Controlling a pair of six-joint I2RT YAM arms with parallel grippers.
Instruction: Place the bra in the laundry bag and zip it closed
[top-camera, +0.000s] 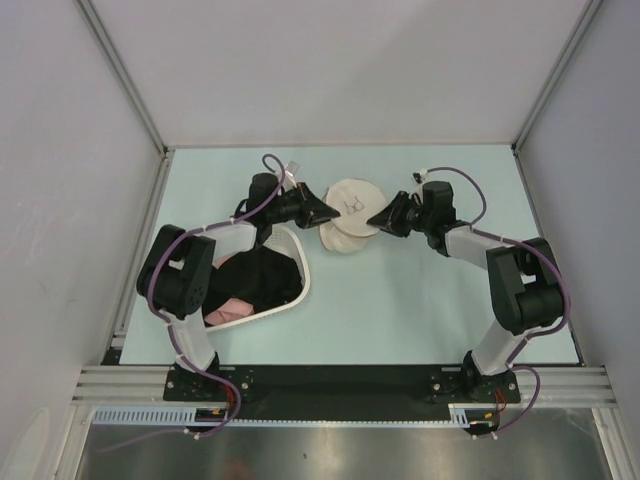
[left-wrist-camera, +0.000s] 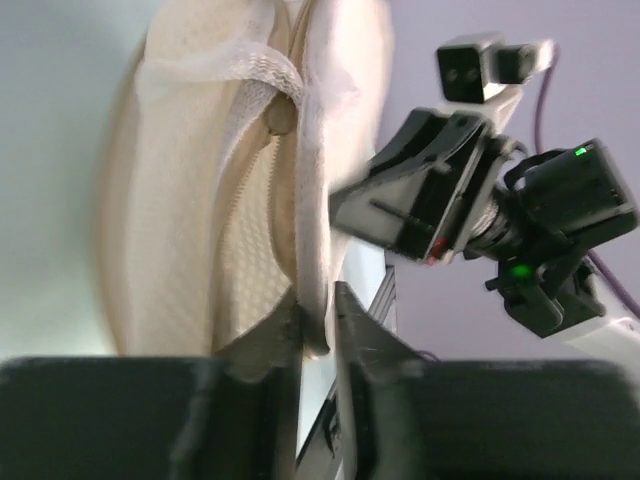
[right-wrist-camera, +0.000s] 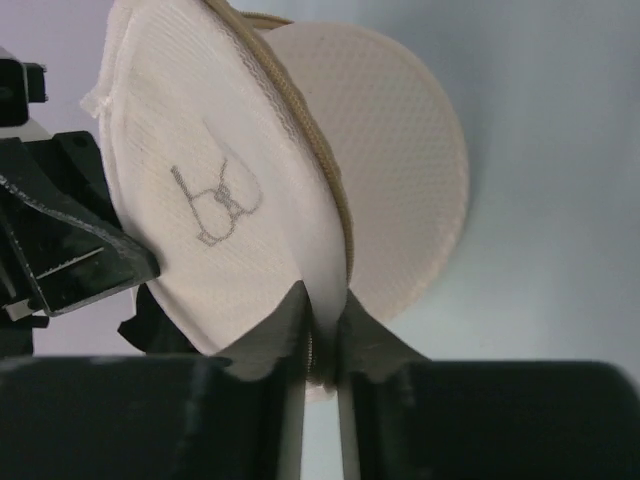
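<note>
The laundry bag (top-camera: 347, 224) sits near the middle of the pale table (top-camera: 430, 300), held between the two grippers. The left gripper (top-camera: 320, 213) reaches in from the bag's left side and the right gripper (top-camera: 377, 220) from its right. Seen from the left wrist, the left gripper (left-wrist-camera: 318, 318) has its fingers drawn close together, nipping a thin fold of the cream mesh rim (left-wrist-camera: 312, 270) between their tips, and the zip track (left-wrist-camera: 235, 200) runs up the bag just beside them. From the right wrist, the right gripper (right-wrist-camera: 322, 318) likewise pinches the bag's edge, the fingers nearly meeting on the mesh. The half with the small dark logo (right-wrist-camera: 215, 205) faces this camera, and the other half (right-wrist-camera: 400, 170) spreads out behind it. The bra (top-camera: 262, 270) lies apart from both grippers, heaped as black fabric in the white basket (top-camera: 300, 262) to the left, beside a pink garment (top-camera: 228, 308).
</note>
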